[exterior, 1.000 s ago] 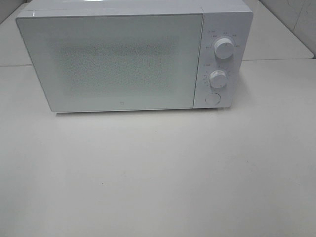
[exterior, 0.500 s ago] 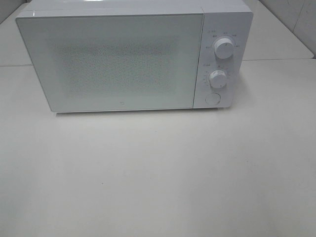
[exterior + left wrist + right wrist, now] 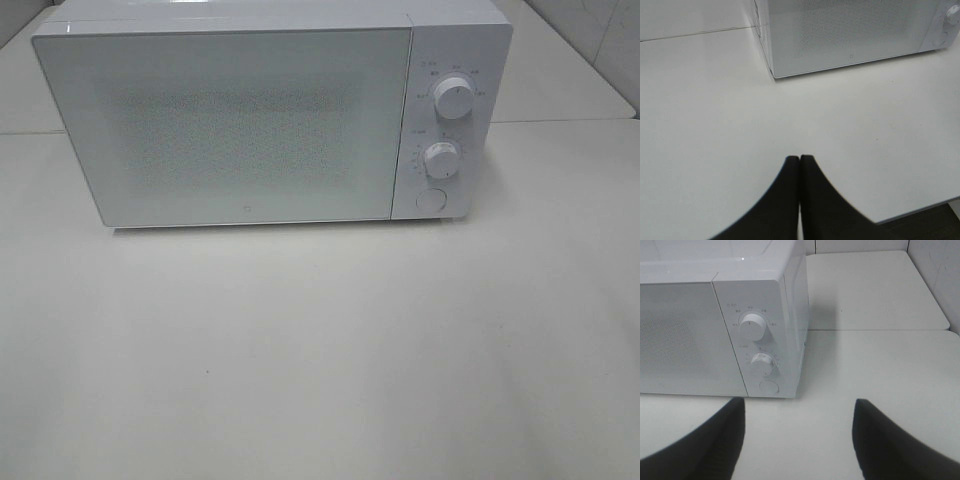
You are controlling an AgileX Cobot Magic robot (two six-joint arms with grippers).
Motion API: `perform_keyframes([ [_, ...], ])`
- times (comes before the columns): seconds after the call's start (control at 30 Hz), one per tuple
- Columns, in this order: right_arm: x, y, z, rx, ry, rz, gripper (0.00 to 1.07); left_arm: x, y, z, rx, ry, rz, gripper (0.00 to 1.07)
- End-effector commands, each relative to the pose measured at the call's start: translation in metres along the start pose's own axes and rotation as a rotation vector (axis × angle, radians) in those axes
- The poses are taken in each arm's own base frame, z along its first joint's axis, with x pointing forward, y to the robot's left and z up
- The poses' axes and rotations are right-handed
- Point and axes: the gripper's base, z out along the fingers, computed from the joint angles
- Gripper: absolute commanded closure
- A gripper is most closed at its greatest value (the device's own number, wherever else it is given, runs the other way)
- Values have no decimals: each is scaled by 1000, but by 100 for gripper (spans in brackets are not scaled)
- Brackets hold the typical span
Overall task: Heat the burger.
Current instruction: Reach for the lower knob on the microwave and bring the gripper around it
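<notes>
Left gripper (image 3: 799, 159) fingers pressed together; right gripper (image 3: 800, 404) fingers spread wide apart.

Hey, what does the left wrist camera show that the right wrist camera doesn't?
Only the left wrist view: the left hand with its fingers shut together, the left side wall of the microwave, and an edge of the table. Only the right wrist view: the right hand with its fingers wide apart, the upper knob, and the microwave's right side wall. Both: the white microwave, its door closed, on the white table.
</notes>
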Motion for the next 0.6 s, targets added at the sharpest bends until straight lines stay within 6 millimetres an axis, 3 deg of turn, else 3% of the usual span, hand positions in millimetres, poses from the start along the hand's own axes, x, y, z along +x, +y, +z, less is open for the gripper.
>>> perform_keyframes([
  [0.03, -5, 0, 11, 3, -39, -18, 49, 0, 0, -2, -7, -31, 1, 106],
  [0.1, -6, 0, 16, 2, -46, -18, 49, 0, 0, -2, -7, -31, 1, 106],
  [0.17, -5, 0, 40, 2, -33, -18, 49, 0, 0, -2, -7, -31, 1, 106],
  [0.3, -4, 0, 57, 1, -35, -18, 49, 0, 0, -2, -7, -31, 1, 106],
  [0.33, -3, 0, 69, -1, -42, -18, 49, 0, 0, -2, -7, -31, 1, 106],
  [0.6, 5, -1, 108, -5, -83, -18, 49, 0, 0, -2, -7, -31, 1, 106],
])
